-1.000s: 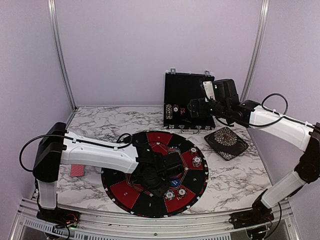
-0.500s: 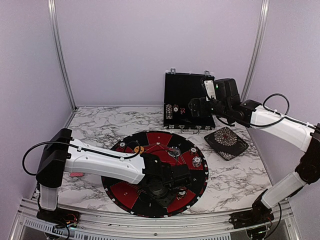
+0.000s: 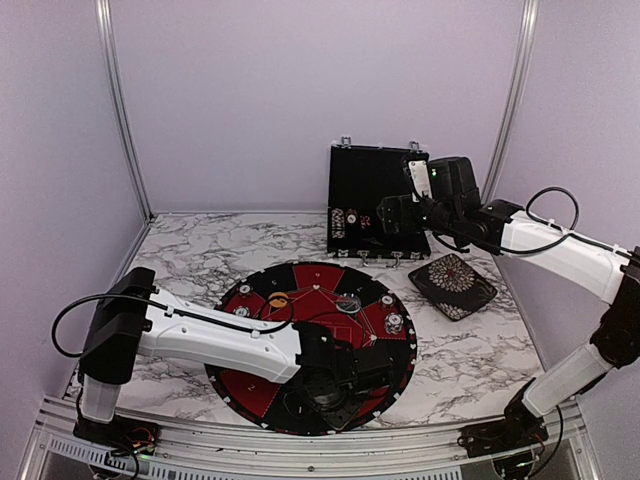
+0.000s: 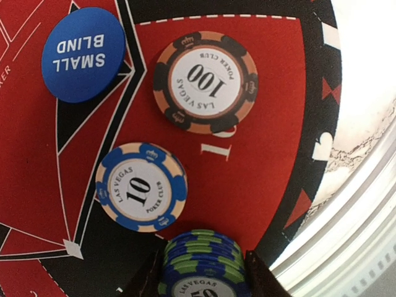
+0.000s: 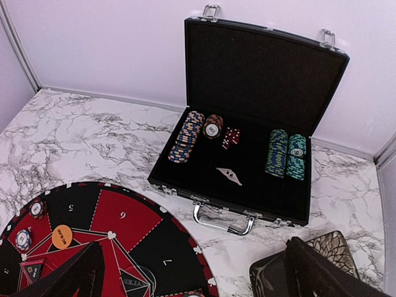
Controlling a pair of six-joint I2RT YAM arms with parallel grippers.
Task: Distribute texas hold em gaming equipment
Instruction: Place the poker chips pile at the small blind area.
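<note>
Left arm is low over the near part of the round red-and-black mat [image 3: 385, 345], and the left fingers [image 4: 260, 281] are clamped on a stack of blue-and-green chips [image 4: 201, 260], one dark finger on each side. The wrist view shows the stack over the red wedge marked 1, close to the mat's rim, though whether it rests on the mat or hangs just above it I cannot tell. Just beyond the stack a blue 10 chip [image 4: 141, 187] lies flat at the wedge's edge, a black-and-tan 100 chip [image 4: 205, 82] sits further along the same wedge, and the blue SMALL BLIND disc [image 4: 83, 54] lies off to the side, apart from both. Over on the far right, the right arm hangs above the open black case [image 5: 260, 68], its right fingers [image 5: 74, 272] spread wide apart with nothing between them. Inside the case a leaning row of blue-and-tan chips [image 5: 187, 136] sits on the left, red dice [image 5: 231, 137] beside it, and two teal chip stacks [image 5: 286, 154] on the right. An orange disc [image 5: 61, 236] lies on the mat's far-left side. The black patterned dish [image 3: 452, 285] sits on the marble surface [image 3: 200, 250] right of the mat, just in front of the case.
</note>
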